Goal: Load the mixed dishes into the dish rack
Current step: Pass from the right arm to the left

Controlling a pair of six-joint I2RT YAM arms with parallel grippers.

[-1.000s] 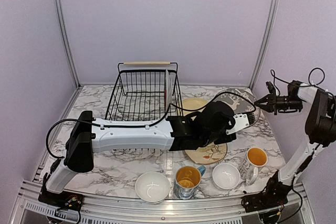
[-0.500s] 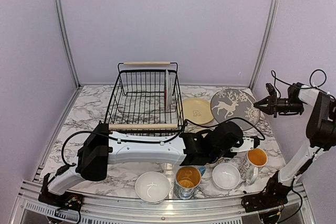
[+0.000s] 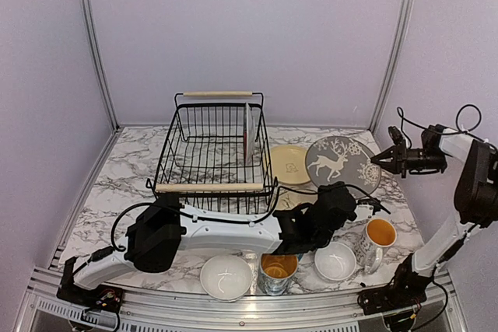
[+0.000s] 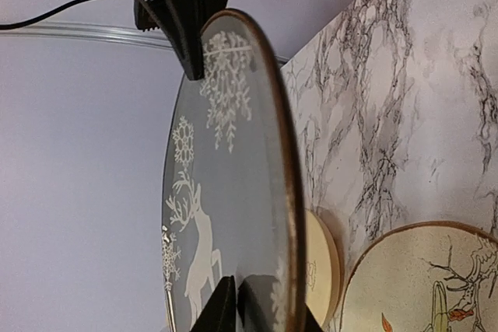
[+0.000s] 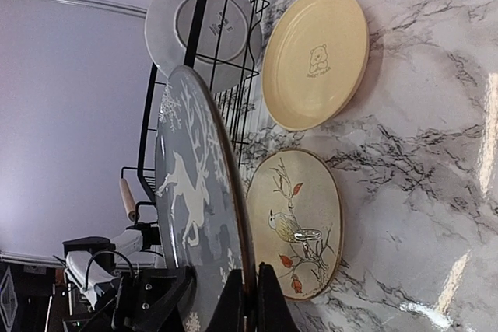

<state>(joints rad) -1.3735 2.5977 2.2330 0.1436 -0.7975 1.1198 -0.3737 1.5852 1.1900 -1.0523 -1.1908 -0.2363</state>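
The grey reindeer plate [image 3: 341, 162] stands tilted on edge above the table at the right. My right gripper [image 3: 380, 159] is shut on its far rim; the right wrist view shows both fingers [image 5: 233, 302] pinching the rim of the plate [image 5: 194, 207]. My left gripper [image 3: 367, 206] reaches across and straddles the opposite rim, one finger [image 4: 216, 310] against the face of the plate [image 4: 226, 192]. The black wire dish rack [image 3: 214, 153] stands at the back, one plate [image 3: 247, 134] upright in it. The pale yellow plate [image 3: 289, 163] and the cream bird plate [image 5: 299, 223] lie flat on the table.
Along the front edge stand a white bowl [image 3: 226, 276], a yellow-lined mug [image 3: 278, 266], a second white bowl [image 3: 336, 260] and another mug [image 3: 379, 235]. The left arm lies low across the table in front of the rack, covering most of the bird plate in the top view.
The left arm moved lower, and its jaws closed onto the grey plate's lower rim. The right gripper tipped the plate more upright and shifted slightly left.
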